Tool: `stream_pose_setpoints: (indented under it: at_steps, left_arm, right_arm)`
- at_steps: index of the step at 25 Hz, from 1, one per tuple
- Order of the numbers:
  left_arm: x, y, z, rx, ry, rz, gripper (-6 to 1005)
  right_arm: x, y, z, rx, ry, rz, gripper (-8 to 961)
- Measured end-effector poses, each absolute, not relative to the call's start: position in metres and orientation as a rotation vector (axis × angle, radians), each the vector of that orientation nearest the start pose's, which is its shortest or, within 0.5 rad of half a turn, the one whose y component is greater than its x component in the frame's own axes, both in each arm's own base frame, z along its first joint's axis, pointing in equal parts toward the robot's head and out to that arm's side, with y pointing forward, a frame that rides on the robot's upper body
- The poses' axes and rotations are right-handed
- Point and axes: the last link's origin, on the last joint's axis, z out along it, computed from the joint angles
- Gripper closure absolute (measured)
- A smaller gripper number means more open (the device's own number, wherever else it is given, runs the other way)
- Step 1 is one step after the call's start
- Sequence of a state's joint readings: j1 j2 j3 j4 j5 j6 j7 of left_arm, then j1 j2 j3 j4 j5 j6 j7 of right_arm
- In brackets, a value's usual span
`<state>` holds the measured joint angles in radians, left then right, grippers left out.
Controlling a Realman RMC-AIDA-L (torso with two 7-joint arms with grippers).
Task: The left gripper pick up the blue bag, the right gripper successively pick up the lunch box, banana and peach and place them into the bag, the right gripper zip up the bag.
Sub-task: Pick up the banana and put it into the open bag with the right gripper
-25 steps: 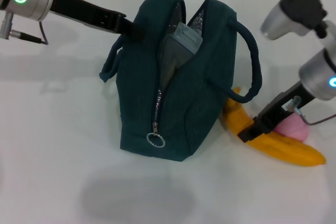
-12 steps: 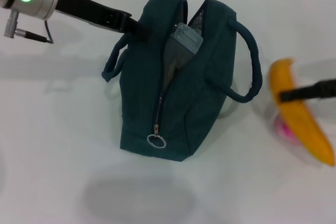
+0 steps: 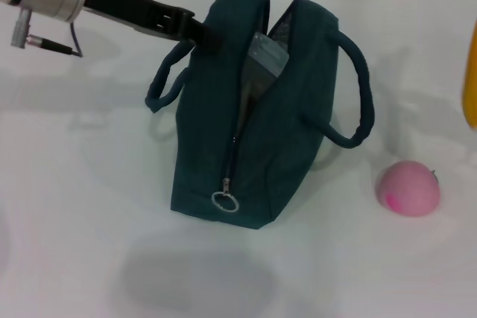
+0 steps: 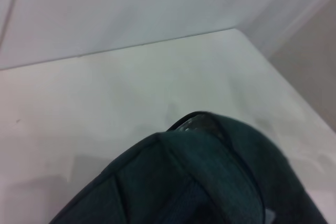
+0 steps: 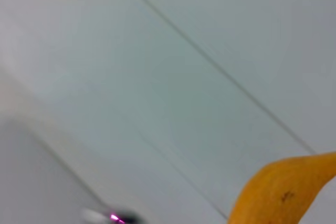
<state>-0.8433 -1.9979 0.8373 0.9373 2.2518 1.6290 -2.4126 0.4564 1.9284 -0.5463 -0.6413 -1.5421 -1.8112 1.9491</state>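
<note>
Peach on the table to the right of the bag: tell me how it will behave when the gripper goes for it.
The peach looks round and sits free on the bare table, so a nudge would likely roll it. Its smooth curved skin may slip between closing fingers. It looks small, so probably light.

White table (image 3: 82,206) meets a pale wall (image 4: 105,9).

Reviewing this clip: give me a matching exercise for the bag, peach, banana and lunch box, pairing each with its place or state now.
Things:
1. blue bag
2. peach
3. banana
4. lunch box

States:
A. lifted, at the head view's right edge
B. lying on the table, right of the bag
C. poking out of the open top
D. standing unzipped, its top edge held by the left claw

Pairs: 1-D, 2-B, 3-A, 4-C
</note>
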Motion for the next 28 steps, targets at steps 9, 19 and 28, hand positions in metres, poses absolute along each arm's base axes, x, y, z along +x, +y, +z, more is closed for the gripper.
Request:
stream_pose_setpoints:
  at_steps: [9, 19, 28]
  left_arm:
    - [-0.132, 0.408, 0.045, -2.753, -1.263, -0.286, 941]
    - [-0.126, 0.409, 0.045, -2.759, -1.244, -0.292, 940]
    - [-0.126, 0.409, 0.044, -2.76, -1.243, -0.289, 940]
  right_arm:
    - [0.202, 0.319, 0.072, -2.341, 0.783, 1.99, 489]
    - [0.178, 0.323, 0.026, -2.333, 0.618, 2.002, 481]
    - [0.18, 0.328, -0.005, -2.345, 0.564, 1.797, 473]
